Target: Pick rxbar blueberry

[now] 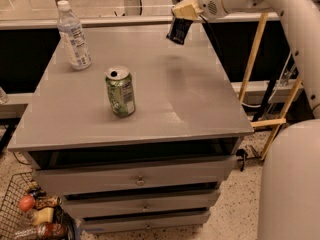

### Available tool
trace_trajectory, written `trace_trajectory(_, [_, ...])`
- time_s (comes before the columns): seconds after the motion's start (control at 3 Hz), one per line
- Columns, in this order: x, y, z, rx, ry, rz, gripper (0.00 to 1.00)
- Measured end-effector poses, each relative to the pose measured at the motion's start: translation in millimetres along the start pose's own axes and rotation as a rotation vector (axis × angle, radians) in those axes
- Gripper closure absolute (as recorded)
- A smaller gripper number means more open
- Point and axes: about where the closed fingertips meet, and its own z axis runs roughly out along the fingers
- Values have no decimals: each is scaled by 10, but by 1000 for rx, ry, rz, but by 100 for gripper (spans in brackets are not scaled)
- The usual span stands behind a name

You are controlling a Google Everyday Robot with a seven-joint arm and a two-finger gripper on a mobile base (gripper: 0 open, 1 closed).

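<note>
The rxbar blueberry (pixel 179 30), a small flat bar in a dark navy wrapper, hangs in the air above the far right part of the grey table (pixel 200 109). My gripper (pixel 183 15) is shut on the bar's top end and holds it clear of the tabletop. The white arm reaches in from the upper right.
A green drink can (pixel 120 91) stands upright left of the table's middle. A clear plastic bottle (pixel 73 35) stands at the far left corner. Drawers sit under the tabletop. A wire basket (pixel 30 219) with items is on the floor at lower left. Wooden poles stand to the right.
</note>
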Motion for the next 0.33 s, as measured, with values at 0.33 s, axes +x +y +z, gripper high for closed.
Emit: trace_trajectory(0.33, [-29,19,-29,-6,-5,-9,100])
